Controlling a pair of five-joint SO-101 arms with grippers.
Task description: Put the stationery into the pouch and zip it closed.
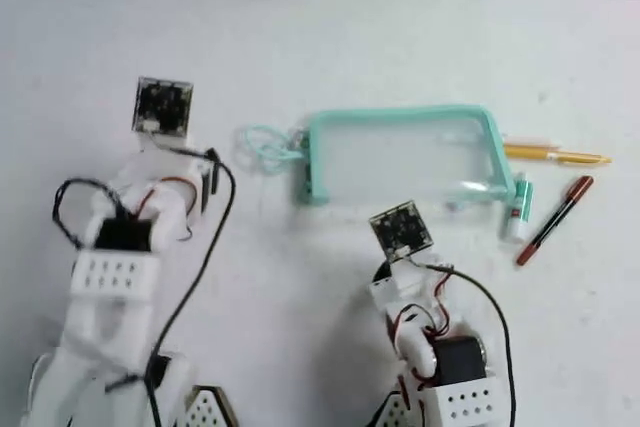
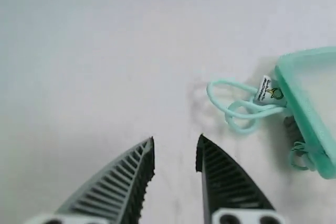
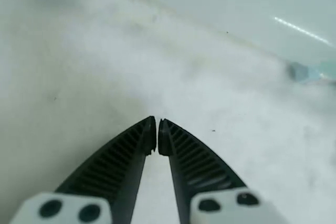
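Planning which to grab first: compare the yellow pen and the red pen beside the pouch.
The yellow pen lies almost level across the high view; the red pen slants. The yellow pen ends right beside the pouch; the red pen lies farther out, past the white tube. Both rest on the table, outside the pouch.
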